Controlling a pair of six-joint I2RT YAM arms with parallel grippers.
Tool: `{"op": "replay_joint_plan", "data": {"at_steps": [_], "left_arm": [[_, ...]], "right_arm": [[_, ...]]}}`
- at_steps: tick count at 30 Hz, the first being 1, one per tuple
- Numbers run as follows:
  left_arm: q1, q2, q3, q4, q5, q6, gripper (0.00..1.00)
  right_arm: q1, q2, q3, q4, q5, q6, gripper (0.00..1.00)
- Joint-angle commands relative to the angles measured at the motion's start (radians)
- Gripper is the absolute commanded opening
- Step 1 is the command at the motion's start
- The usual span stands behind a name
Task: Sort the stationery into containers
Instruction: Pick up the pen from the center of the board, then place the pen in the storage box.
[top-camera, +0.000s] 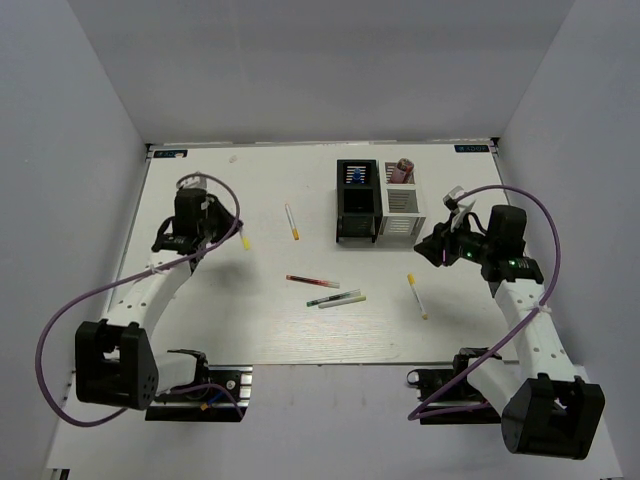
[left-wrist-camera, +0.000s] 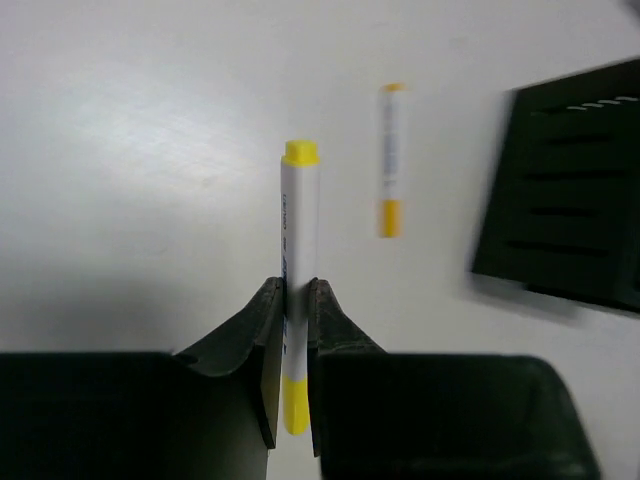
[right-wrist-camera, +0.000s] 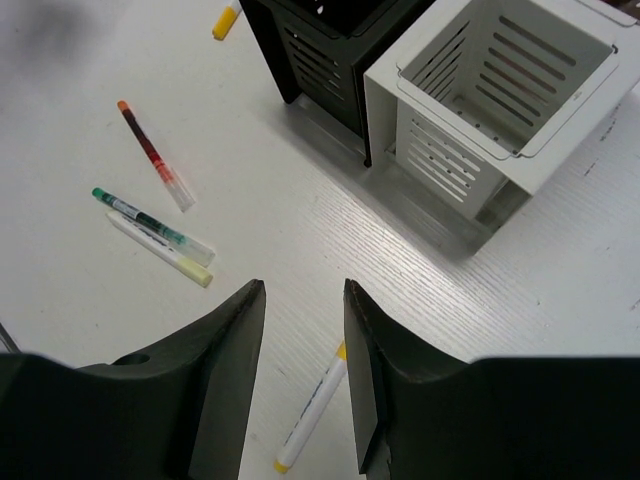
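Our left hand (left-wrist-camera: 293, 300) is clamped on a white yellow-tipped pen (left-wrist-camera: 299, 215). Our right hand (right-wrist-camera: 302, 290) hangs with its fingers apart, near a second yellow-tipped pen (right-wrist-camera: 312, 410). On the worktop (top-camera: 200, 330) beyond lie a red pen (right-wrist-camera: 152, 152) and a green-and-white pen (right-wrist-camera: 150, 220). Farthest back, the black organiser (top-camera: 357, 205) and white organiser (top-camera: 402, 210) stand side by side.
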Motion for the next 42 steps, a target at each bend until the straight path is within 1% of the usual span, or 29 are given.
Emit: {"op": "replay_joint_plan", "data": {"at_steps": [1,3,4,7,8,10,11,12,14,19,22,23,25,26,27,28,30,32,33,35,36,37,38,39,40,41,42], "left_arm": [[-0.023,0.015,0.066,0.225,0.276,0.043,0.0],[-0.062,0.06,0.12,0.293,0.335,0.033,0.0],[-0.076,0.113,0.143,0.345,0.37,0.023,0.0],[-0.137,0.207,0.252,0.455,0.459,0.023,0.0],[-0.155,0.28,0.33,0.465,0.473,0.023,0.0],[-0.206,0.354,0.42,0.456,0.491,0.066,0.0],[-0.221,0.411,0.497,0.456,0.492,0.077,0.0],[-0.25,0.434,0.526,0.456,0.492,0.086,0.0],[-0.275,0.469,0.579,0.486,0.475,0.123,0.0],[-0.355,0.541,0.579,0.594,0.45,0.18,0.0],[-0.402,0.56,0.579,0.676,0.407,0.213,0.0],[-0.413,0.587,0.579,0.71,0.386,0.235,0.0],[-0.445,0.615,0.611,0.721,0.351,0.258,0.0],[-0.456,0.643,0.622,0.721,0.311,0.281,0.0],[-0.456,0.655,0.622,0.721,0.297,0.295,0.0],[-0.48,0.666,0.622,0.747,0.286,0.307,0.0],[-0.496,0.684,0.613,0.779,0.226,0.344,0.0],[-0.508,0.719,0.631,0.761,0.19,0.353,0.0],[-0.508,0.732,0.64,0.747,0.177,0.367,0.0],[-0.519,0.75,0.653,0.732,0.165,0.376,0.04],[-0.528,0.762,0.662,0.72,0.165,0.376,0.12],[-0.528,0.763,0.662,0.72,0.148,0.376,0.22],[-0.528,0.763,0.662,0.72,0.136,0.387,0.28],[-0.539,0.763,0.662,0.71,0.127,0.387,0.33],[-0.539,0.763,0.662,0.71,0.105,0.396,0.47],[-0.539,0.763,0.662,0.71,0.093,0.396,0.53],[-0.539,0.763,0.662,0.71,0.084,0.396,0.57]], "right_arm": [[-0.003,-0.01,-0.01,0.013,0.019,-0.006,0.44],[-0.004,-0.012,-0.014,0.013,0.031,-0.011,0.44],[-0.006,-0.013,-0.017,0.009,0.044,-0.014,0.44],[-0.004,-0.018,-0.025,-0.013,0.061,-0.02,0.44],[-0.007,-0.018,-0.027,-0.02,0.062,-0.023,0.44],[-0.006,-0.026,-0.033,-0.025,0.068,-0.02,0.44],[-0.006,-0.033,-0.04,-0.027,0.071,-0.022,0.44],[-0.006,-0.043,-0.043,-0.027,0.079,-0.019,0.44],[-0.007,-0.053,-0.059,-0.027,0.09,-0.019,0.44],[-0.012,-0.075,-0.086,-0.027,0.107,-0.023,0.44],[-0.017,-0.081,-0.096,-0.024,0.105,-0.02,0.44],[-0.015,-0.079,-0.1,-0.025,0.105,-0.023,0.44],[-0.017,-0.078,-0.106,-0.027,0.107,-0.026,0.44],[-0.015,-0.079,-0.112,-0.027,0.104,-0.026,0.44],[-0.017,-0.078,-0.111,-0.03,0.102,-0.032,0.44],[-0.017,-0.079,-0.114,-0.03,0.104,-0.032,0.44],[-0.018,-0.082,-0.117,-0.031,0.104,-0.037,0.44],[-0.018,-0.083,-0.12,-0.031,0.104,-0.042,0.44],[-0.018,-0.084,-0.126,-0.031,0.102,-0.043,0.46],[-0.018,-0.086,-0.131,-0.028,0.11,-0.045,0.55],[-0.018,-0.09,-0.136,-0.025,0.114,-0.043,0.7],[-0.018,-0.09,-0.14,-0.022,0.122,-0.042,0.76],[-0.018,-0.092,-0.142,-0.022,0.122,-0.046,0.81],[-0.018,-0.09,-0.143,-0.027,0.122,-0.049,0.82],[-0.018,-0.087,-0.149,-0.03,0.133,-0.052,0.86],[-0.017,-0.084,-0.152,-0.028,0.139,-0.058,0.88],[-0.013,-0.079,-0.157,-0.033,0.14,-0.063,0.88]]}}
